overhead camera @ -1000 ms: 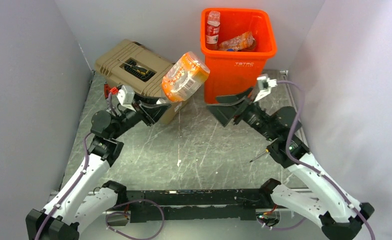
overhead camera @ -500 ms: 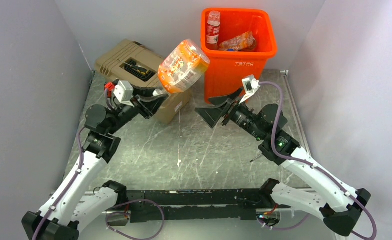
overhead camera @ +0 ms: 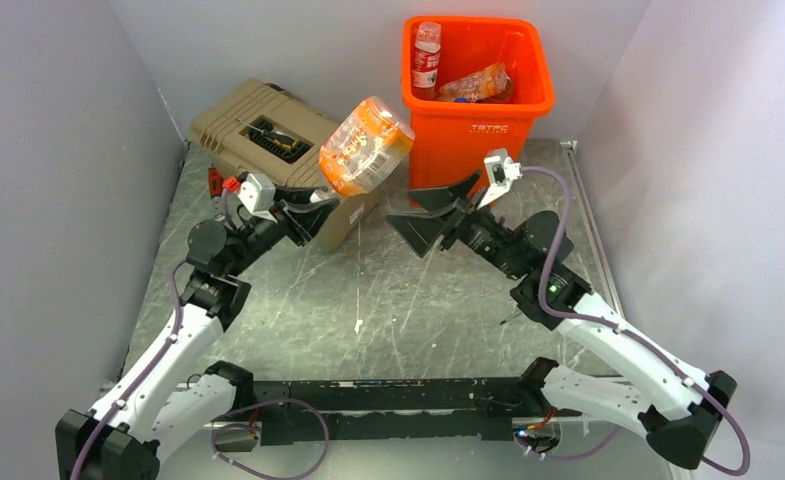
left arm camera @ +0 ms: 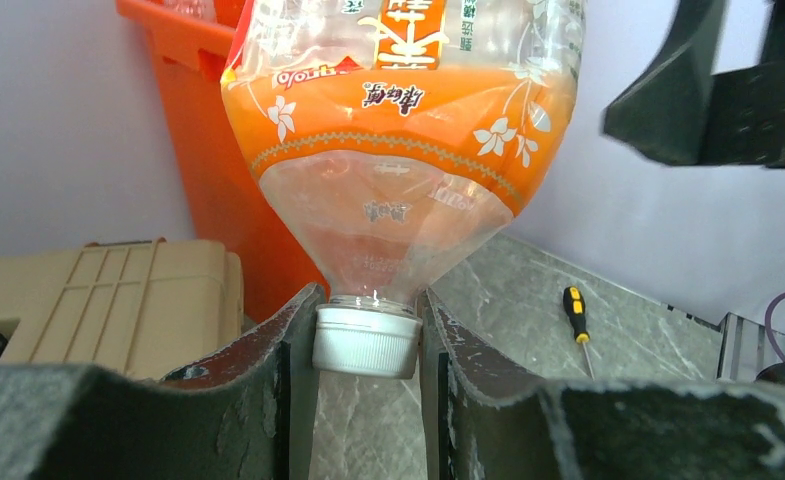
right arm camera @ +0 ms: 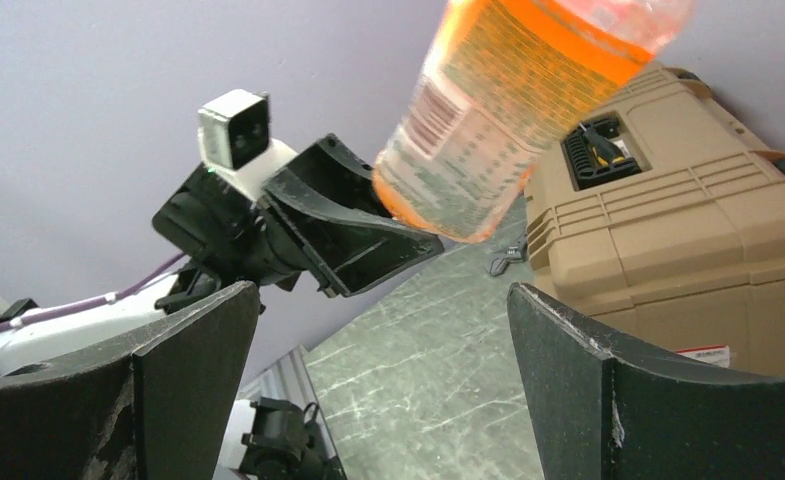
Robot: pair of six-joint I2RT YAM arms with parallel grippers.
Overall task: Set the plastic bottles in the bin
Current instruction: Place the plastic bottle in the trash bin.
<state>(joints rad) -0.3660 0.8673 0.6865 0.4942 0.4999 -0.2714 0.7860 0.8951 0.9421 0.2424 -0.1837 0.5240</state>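
A large clear plastic bottle (overhead camera: 366,145) with an orange label hangs tilted in the air, base up, between the toolbox and the bin. My left gripper (overhead camera: 326,203) is shut on its white cap (left arm camera: 365,340), one finger on each side. From the left wrist, the bottle (left arm camera: 408,110) fills the top of the view. My right gripper (overhead camera: 401,207) stands wide open just right of the bottle, apart from it and holding nothing; the bottle (right arm camera: 508,110) shows above its fingers. The orange bin (overhead camera: 476,107) stands at the back and holds two other bottles (overhead camera: 427,58) (overhead camera: 475,83).
A tan ribbed toolbox (overhead camera: 258,135) sits at the back left, just behind my left gripper. A small black-and-yellow screwdriver (overhead camera: 520,308) lies on the table beside my right forearm. Grey walls close in the left, back and right sides.
My right gripper has swung left, away from the bin and toward the held bottle. My left arm lifted the bottle a little, then eased it back down.
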